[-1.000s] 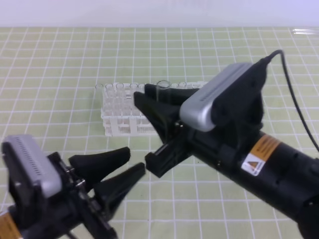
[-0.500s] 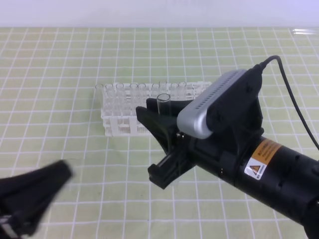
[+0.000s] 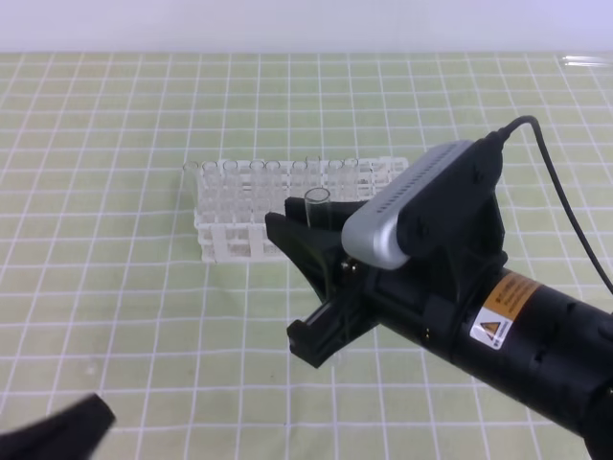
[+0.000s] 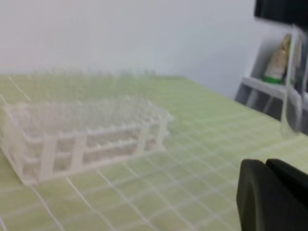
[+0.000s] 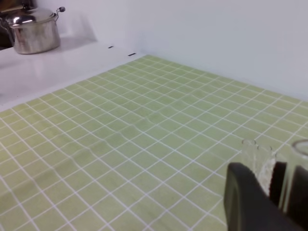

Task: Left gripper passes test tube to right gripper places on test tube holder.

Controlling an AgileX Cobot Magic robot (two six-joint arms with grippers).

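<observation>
- The right gripper point(image 3: 305, 257) is pinched on the test tube point(image 3: 317, 213) and holds it standing up.
- The tube's open top sticks out above the black fingers point(image 3: 297, 238).
- The white test tube holder point(image 3: 230, 206) sits on the green checked mat point(image 3: 115, 125), just behind this claw.
- The left gripper point(image 4: 274, 195) is squeezed closed with nothing in it, low and well apart from the tube.

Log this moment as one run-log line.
phase: handover done | right tool: shut on test tube, upright | left tool: shut, empty | test tube holder: awaiting tube
</observation>
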